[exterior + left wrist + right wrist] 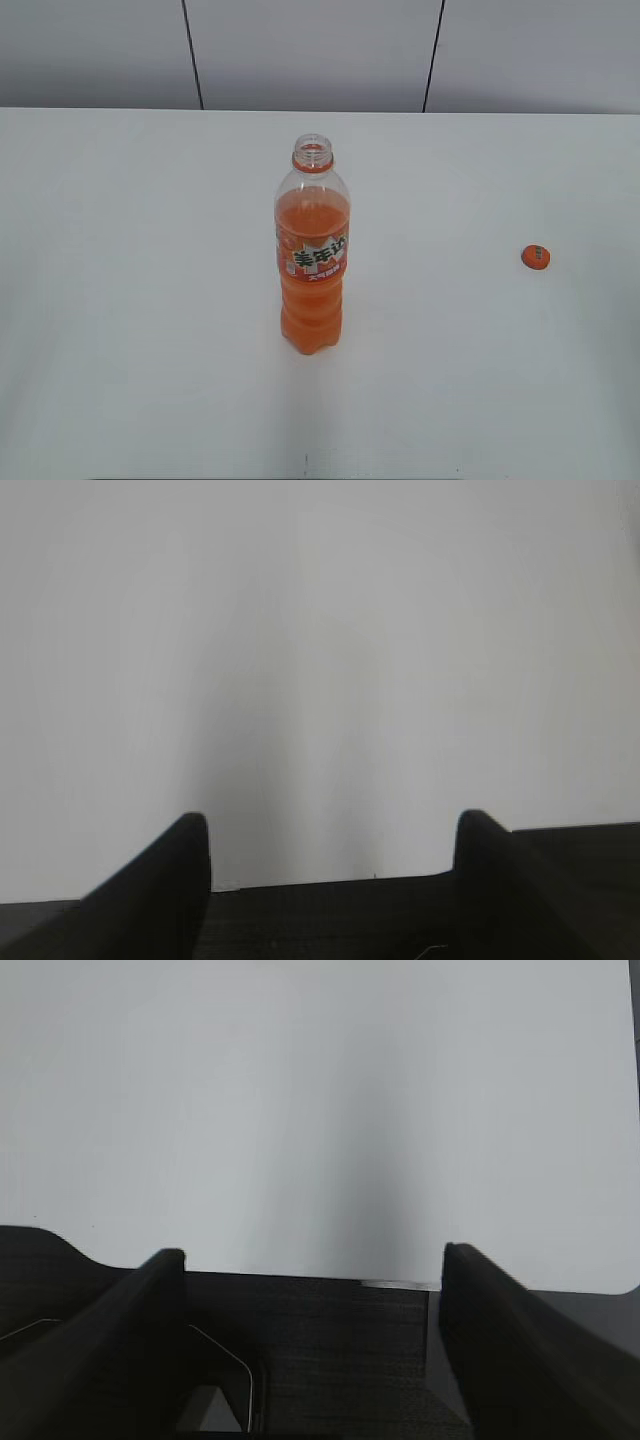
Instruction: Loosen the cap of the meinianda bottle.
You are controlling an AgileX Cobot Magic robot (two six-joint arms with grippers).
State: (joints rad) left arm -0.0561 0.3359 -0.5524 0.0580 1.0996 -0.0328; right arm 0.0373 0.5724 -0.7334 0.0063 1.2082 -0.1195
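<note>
The meinianda bottle (313, 250) stands upright near the middle of the white table (120, 300). It holds orange drink and its neck is open, with no cap on it. The orange cap (536, 257) lies flat on the table far to the right of the bottle. Neither arm shows in the exterior view. My left gripper (330, 825) is open and empty over bare table. My right gripper (312, 1260) is open and empty too. Neither wrist view shows the bottle or the cap.
A grey panelled wall (310, 50) runs behind the table's far edge. The right wrist view shows the dark surface (330, 1350) below the table's near edge.
</note>
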